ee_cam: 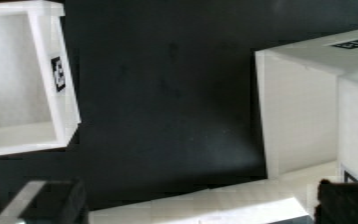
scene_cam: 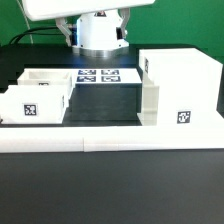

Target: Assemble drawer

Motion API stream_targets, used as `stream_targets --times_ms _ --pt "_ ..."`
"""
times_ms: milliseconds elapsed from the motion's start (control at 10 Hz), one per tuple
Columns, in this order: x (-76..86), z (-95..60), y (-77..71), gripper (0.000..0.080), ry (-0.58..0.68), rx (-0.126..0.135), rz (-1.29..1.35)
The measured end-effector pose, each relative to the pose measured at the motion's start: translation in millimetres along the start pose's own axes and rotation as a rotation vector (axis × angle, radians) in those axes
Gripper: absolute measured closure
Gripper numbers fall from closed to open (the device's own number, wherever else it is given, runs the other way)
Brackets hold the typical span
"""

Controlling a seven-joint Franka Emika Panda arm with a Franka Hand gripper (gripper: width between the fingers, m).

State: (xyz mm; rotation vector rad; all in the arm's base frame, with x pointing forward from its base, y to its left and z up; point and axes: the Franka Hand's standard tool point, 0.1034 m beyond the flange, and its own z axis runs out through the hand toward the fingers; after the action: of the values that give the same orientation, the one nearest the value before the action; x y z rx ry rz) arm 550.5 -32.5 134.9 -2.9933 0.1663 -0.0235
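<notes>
Exterior view faces the arm base (scene_cam: 100,32); wrist view, close overhead, shares open box (scene_cam: 36,104) and tall box (scene_cam: 186,84).

Two open drawer trays (scene_cam: 40,98) to one side of the gripper (ee_cam: 194,205) — one larger box (scene_cam: 182,88) to the other; one marker board (scene_cam: 105,76), two fingers (ee_cam: 43,203).

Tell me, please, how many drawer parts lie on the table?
3: the two open trays at the exterior view's left, the larger housing at its right; others may be hidden.
</notes>
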Motion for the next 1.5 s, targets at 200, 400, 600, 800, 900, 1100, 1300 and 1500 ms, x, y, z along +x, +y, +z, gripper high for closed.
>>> stream_targets --times_ms 200,400,600,800,900,1100,1300,1500 --pt "-4.1 5.6 6.1 0.0150 -0.009 -0.013 -0.001" --pt "-15.8 18.1 17.0 0.0150 0.004 -0.050 0.041" --pt "-21.0 29.2 31.0 0.0150 0.007 -0.063 0.059" --pt "-21.4 49.7 44.7 0.0150 0.037 -0.089 0.018" --pt "-23.3 57.7 48.6 0.0150 0.029 -0.094 0.002" --pt "-23.6 63.7 54.3 0.0150 0.020 -0.095 -0.046" --pt "-23.6 63.9 53.2 0.0150 0.020 -0.095 -0.045" --pt "-23.7 63.9 53.3 0.0150 0.019 -0.095 -0.045"
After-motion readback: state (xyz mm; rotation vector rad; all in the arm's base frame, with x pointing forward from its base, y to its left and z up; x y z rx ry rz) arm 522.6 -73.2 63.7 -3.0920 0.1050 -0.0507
